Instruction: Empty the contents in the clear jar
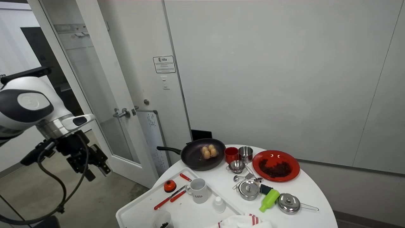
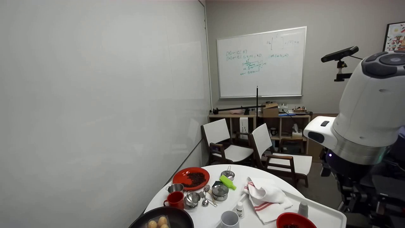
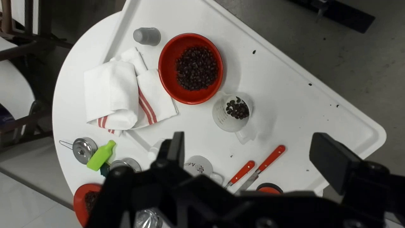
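The clear jar (image 3: pixel 225 123) is a translucent measuring cup with a handle. It stands on the white tray with dark beans inside. In an exterior view the jar (image 1: pixel 162 218) is cut by the bottom edge. A red bowl (image 3: pixel 168 68) holding many dark beans stands close beside the jar; it also shows in an exterior view (image 2: pixel 295 218). My gripper (image 3: pixel 249 137) is open and empty, its fingers wide apart. In an exterior view the gripper (image 1: pixel 98 174) hangs in the air, left of the tray and above its level.
The tray (image 3: pixel 284 82) also carries a grey mug (image 3: pixel 198 165), red-handled knives (image 3: pixel 272 157), a red-black round item (image 1: pixel 170 186), a grey cup (image 3: pixel 148 36), a white bottle (image 1: pixel 219 205) and a striped towel (image 3: pixel 110 91). A frying pan (image 1: pixel 193 163) and red plate (image 1: pixel 294 161) lie behind.
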`<move>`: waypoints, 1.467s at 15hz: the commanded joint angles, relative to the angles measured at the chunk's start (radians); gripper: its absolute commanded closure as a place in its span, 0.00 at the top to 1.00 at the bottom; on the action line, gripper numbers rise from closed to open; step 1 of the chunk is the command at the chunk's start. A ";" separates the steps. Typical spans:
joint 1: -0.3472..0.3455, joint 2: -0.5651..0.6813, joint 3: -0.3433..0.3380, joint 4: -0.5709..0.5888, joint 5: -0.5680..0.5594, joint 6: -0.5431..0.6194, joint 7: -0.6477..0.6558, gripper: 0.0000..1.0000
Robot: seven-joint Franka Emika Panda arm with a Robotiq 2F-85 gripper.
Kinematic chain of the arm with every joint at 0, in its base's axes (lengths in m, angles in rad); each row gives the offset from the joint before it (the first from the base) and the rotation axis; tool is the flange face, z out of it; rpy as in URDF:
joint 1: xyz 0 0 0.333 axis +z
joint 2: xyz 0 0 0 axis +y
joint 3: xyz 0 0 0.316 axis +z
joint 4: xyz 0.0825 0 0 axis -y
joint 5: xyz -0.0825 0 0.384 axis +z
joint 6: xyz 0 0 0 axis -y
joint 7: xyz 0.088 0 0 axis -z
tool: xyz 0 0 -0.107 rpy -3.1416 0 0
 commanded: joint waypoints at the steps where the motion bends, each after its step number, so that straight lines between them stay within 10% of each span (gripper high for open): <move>1: 0.011 0.053 -0.040 0.005 -0.059 0.019 -0.017 1.00; 12: -0.043 0.434 -0.099 0.226 -0.449 0.038 0.031 1.00; 22: 0.185 0.784 -0.281 0.453 -0.451 0.008 -0.028 1.00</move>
